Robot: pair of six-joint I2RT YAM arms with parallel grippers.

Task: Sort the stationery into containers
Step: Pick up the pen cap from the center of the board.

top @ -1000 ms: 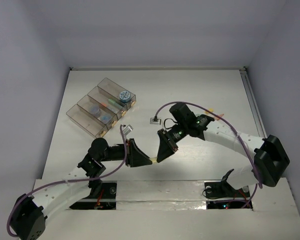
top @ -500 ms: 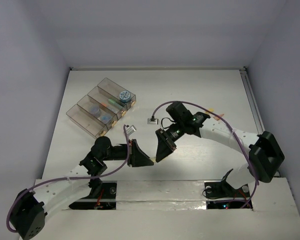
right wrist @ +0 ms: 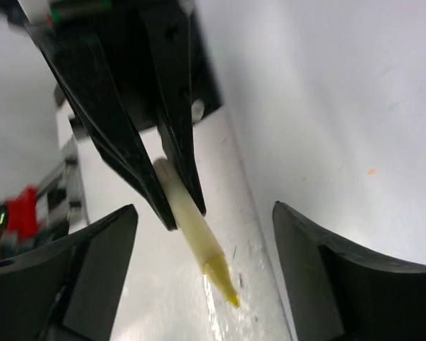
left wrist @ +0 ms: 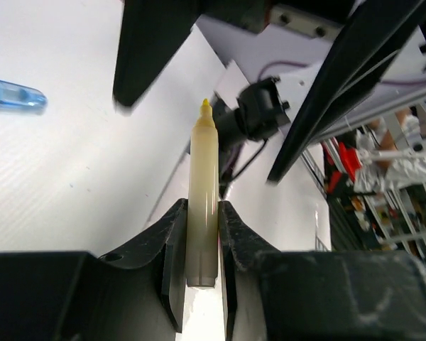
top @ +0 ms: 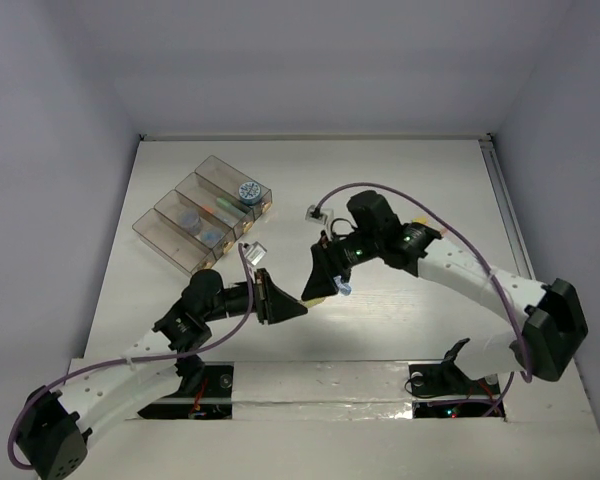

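Containers point(top: 202, 215): row near counter's far-left corner.
My left gripper point(left wrist: 202, 217): pinching yellow pen point(left wrist: 202, 163), toward near edge.
My right gripper point(right wrist: 206, 234): fingers spread, pen tip between them.
Yellow pen: tip pokes past my fingers.
Blue pen point(left wrist: 13, 94): flat, mid-counter.
Blue roll point(top: 248, 190): in farthest box.

On the white table point(top: 400, 170) we see a row of smoky clear plastic boxes point(top: 202, 214) far left and a translucent blue pen point(left wrist: 13, 94).
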